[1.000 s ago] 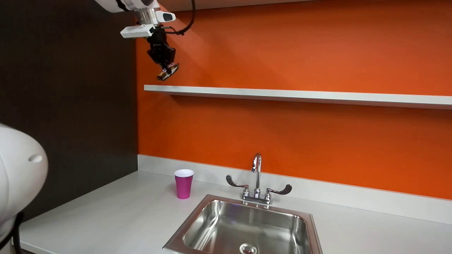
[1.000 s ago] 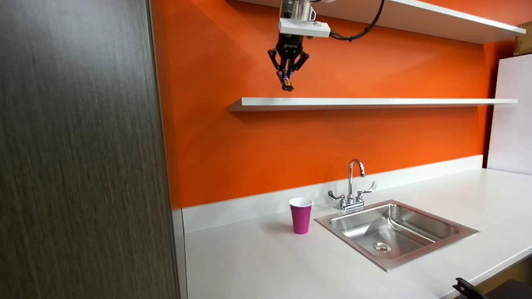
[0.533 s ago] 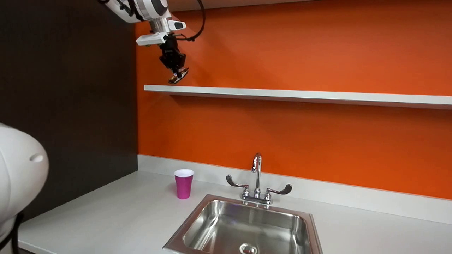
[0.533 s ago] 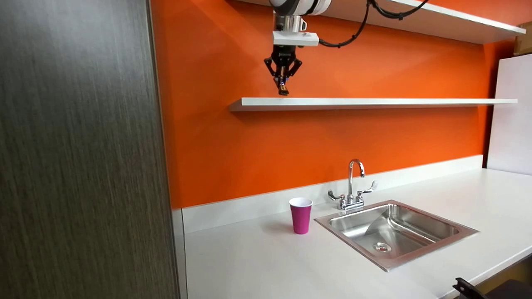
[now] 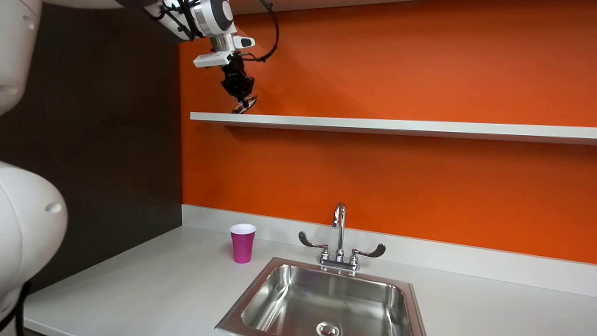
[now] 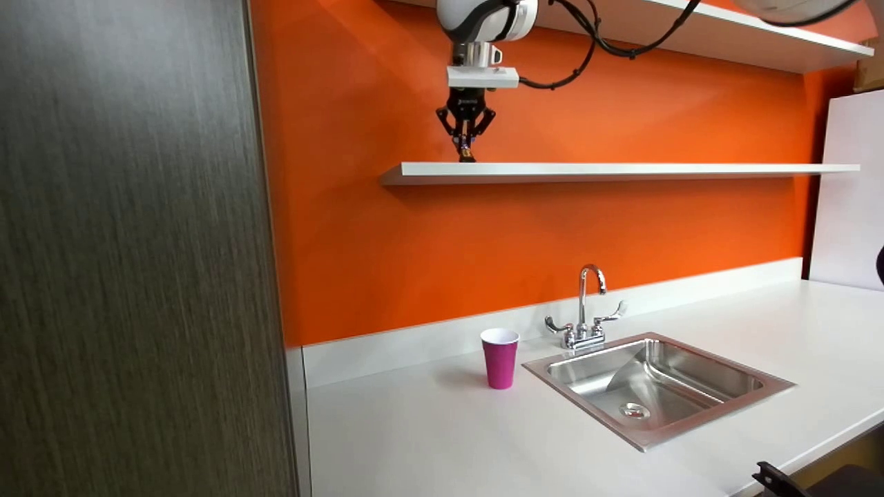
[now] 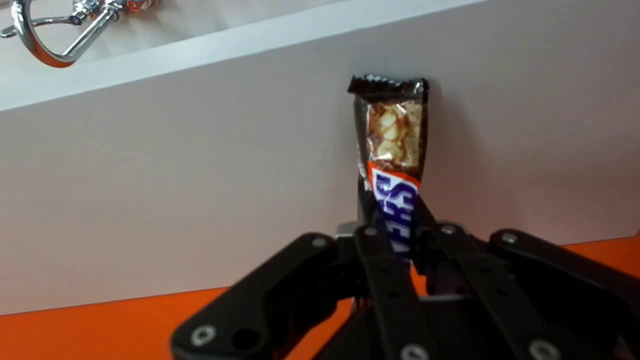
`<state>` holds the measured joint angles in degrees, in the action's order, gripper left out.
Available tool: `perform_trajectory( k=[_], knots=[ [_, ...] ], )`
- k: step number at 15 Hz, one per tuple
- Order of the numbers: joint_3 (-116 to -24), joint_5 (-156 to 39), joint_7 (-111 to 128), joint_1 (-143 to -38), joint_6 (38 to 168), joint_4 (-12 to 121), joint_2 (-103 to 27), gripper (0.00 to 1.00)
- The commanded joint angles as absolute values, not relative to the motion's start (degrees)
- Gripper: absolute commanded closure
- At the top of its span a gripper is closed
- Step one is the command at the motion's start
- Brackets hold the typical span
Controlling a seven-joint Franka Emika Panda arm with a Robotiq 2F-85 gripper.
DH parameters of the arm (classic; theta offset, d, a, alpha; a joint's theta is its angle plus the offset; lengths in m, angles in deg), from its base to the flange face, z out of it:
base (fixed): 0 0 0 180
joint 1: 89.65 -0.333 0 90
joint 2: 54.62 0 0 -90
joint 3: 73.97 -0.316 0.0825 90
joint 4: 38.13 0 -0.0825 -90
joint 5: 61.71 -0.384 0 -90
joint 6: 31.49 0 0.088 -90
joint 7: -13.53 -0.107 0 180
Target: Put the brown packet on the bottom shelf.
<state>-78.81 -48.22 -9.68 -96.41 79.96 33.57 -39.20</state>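
Over bottom shelf (image 7: pixel 200 180), brown packet (image 7: pixel 393 150) in claw (image 7: pixel 396 212), pink cup (image 5: pixel 242 246) beside sink (image 5: pixel 252 291)

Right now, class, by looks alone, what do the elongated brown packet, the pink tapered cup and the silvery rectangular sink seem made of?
Elongated brown packet: probably glossy plastic film; crimped end, bright highlights.
Pink tapered cup: smooth plastic or coated paper, unclear which; even outer colour.
Silvery rectangular sink: likely stainless steel, softly shiny; blurred reflections.
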Motion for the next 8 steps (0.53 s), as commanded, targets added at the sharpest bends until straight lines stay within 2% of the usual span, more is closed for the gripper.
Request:
perform_trajectory(
  k=[1, 8],
  knots=[
    [-78.6, -47.6, -8.3, -96.7, 76.2, 27.5, -35.7, 0.53],
    [-78.7, -49.1, -8.0, -96.1, 73.3, 29.4, -37.6, 0.02]
  ],
)
